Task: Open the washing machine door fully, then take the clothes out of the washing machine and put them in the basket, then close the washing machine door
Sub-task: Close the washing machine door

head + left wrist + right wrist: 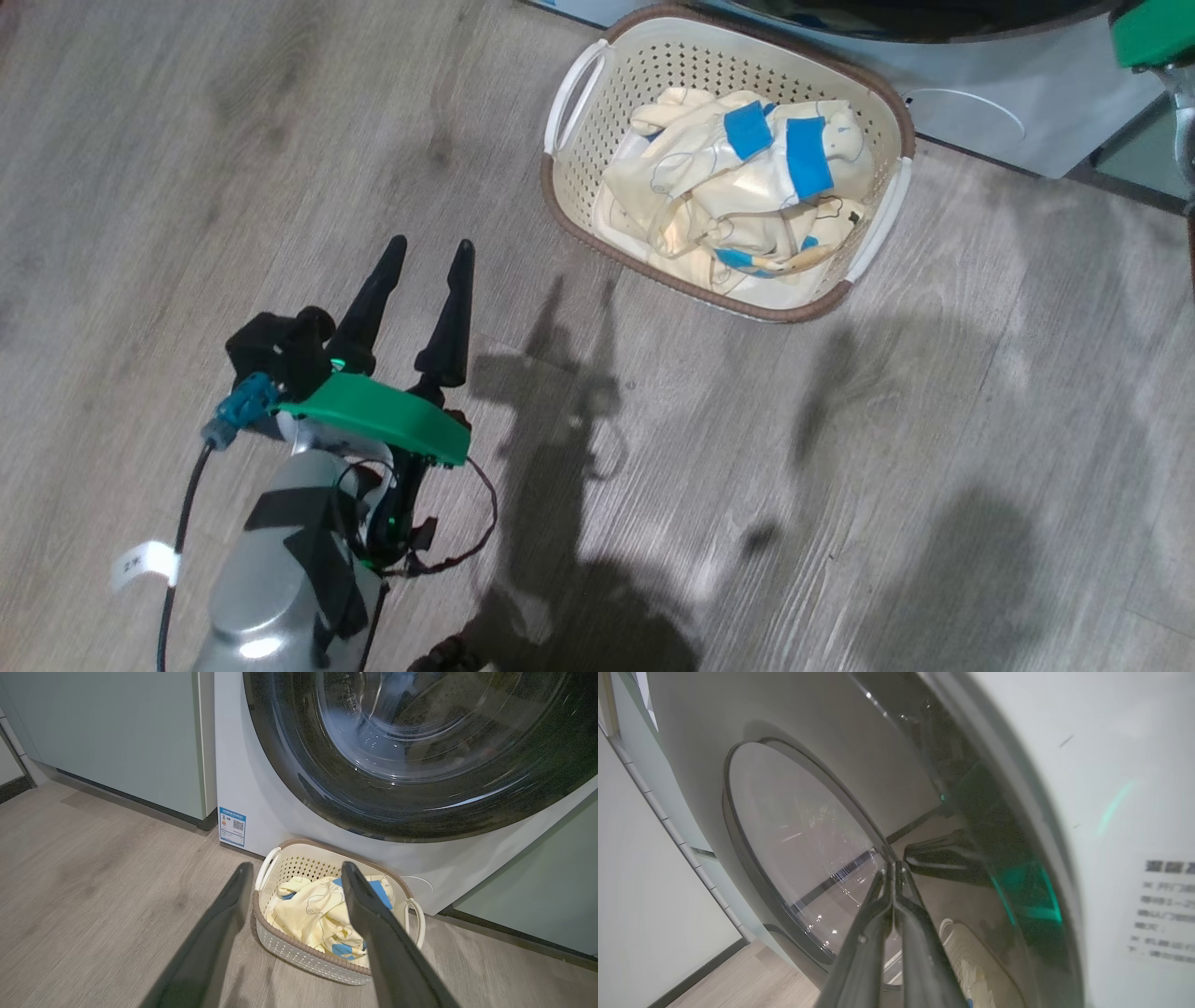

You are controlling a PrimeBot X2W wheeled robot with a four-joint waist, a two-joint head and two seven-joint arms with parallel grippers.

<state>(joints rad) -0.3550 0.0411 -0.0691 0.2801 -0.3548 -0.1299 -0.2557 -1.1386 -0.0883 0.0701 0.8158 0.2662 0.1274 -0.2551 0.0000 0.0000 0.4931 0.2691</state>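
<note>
Left pincer (430, 245) wide; right pincer (894, 865) tight at door (794, 826)

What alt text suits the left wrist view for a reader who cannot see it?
A cream basket holding cream clothes stands on the floor before the white washing machine, below its black door. The open left pincer's dark fingers frame it.

Washing machine door (327, 807) gets cut off at 12 o'clock, blue label (232, 826) print is too tiny to read, and clothes (313, 910) bury the basket (299, 954) floor.
</note>
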